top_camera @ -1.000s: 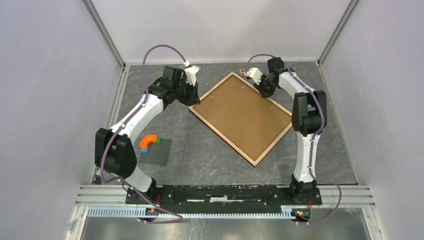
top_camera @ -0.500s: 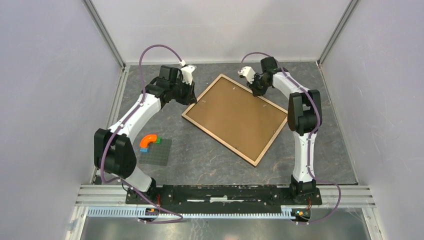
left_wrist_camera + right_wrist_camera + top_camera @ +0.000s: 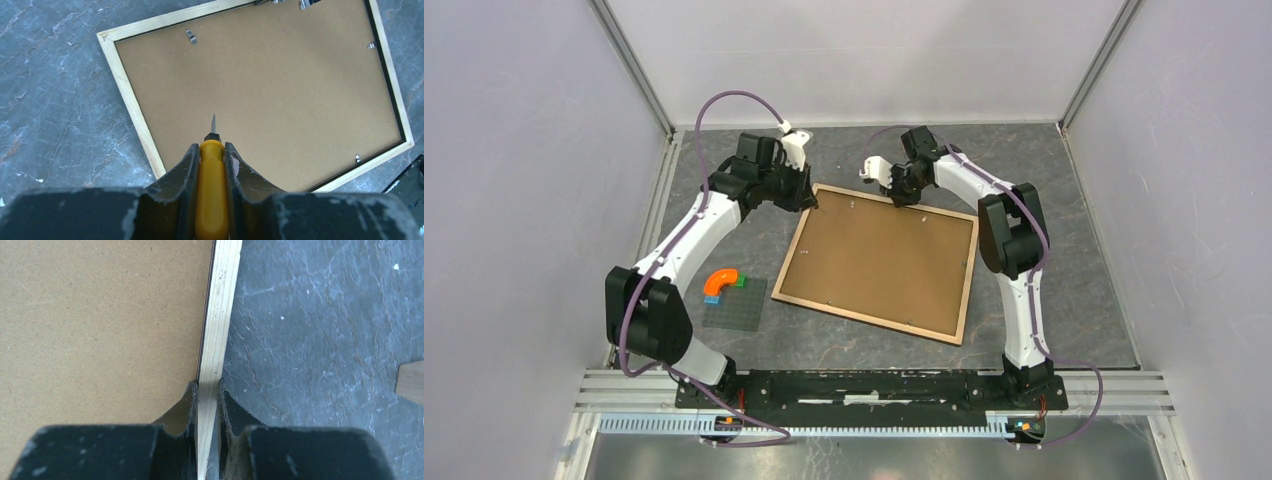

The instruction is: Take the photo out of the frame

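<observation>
**Student:** What does the left gripper (image 3: 212,150) hold?

**Tutor:** Its two fingers (image 3: 186,170) are clamped on a yellow-handled tool (image 3: 211,195). The handle fills the gap between them, and a thin metal tip (image 3: 213,123) projects just beyond the fingertips. The tip lies over the backboard (image 3: 280,90). It does not touch the board.

**Student:** And where is the frame (image 3: 879,262)?

**Tutor:** It lies flat on the grey table (image 3: 1064,200), back upward. In the left wrist view it spreads ahead of the fingertips, with one corner of its wooden rim (image 3: 131,102) off to their left. Small metal tabs (image 3: 190,36) sit along the inner border.

**Student:** What about the right gripper (image 3: 207,390)?

**Tutor:** Its fingers are closed on the wooden rim at the frame's far edge. One finger presses the backboard side and the other the outer side. The rim runs straight ahead from between them, with fibreboard to the left of the fingers and bare table to the right.

**Student:** Is there anything else on the table?

**Tutor:** A dark baseplate (image 3: 742,312) carrying an orange arch (image 3: 720,282) rests well apart from both sets of fingers, nearer the left arm's base.
</observation>
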`<state>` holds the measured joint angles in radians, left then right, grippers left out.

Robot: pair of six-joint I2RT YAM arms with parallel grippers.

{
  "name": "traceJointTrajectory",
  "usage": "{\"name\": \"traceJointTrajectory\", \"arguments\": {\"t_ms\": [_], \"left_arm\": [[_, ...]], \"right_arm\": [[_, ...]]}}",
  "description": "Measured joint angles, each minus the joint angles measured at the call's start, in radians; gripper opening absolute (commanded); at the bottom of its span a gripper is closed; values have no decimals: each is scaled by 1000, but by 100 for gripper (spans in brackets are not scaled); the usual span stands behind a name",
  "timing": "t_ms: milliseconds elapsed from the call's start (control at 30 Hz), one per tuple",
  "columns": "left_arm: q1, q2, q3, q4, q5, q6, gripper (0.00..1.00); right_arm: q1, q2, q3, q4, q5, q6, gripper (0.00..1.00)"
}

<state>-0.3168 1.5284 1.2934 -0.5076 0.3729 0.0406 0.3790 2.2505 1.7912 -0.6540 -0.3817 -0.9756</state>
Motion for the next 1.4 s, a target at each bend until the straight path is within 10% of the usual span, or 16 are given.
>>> {"name": "traceJointTrajectory", "arguments": {"t_ms": [267, 700, 1033, 1400], "left_arm": [[0, -21, -30, 2, 56, 16, 2], [-191, -17, -40, 24, 76, 147, 2], [-465, 179, 63, 144, 25, 152, 2], [-620, 418, 278, 199, 21, 152, 2]], "right_arm": [[10, 0, 1, -6, -60, 29, 12], [-42, -64, -11, -4, -264, 328, 62], [-475, -463, -372, 59, -369, 493, 62], [-546, -529, -835, 159, -316, 732, 57]]}}
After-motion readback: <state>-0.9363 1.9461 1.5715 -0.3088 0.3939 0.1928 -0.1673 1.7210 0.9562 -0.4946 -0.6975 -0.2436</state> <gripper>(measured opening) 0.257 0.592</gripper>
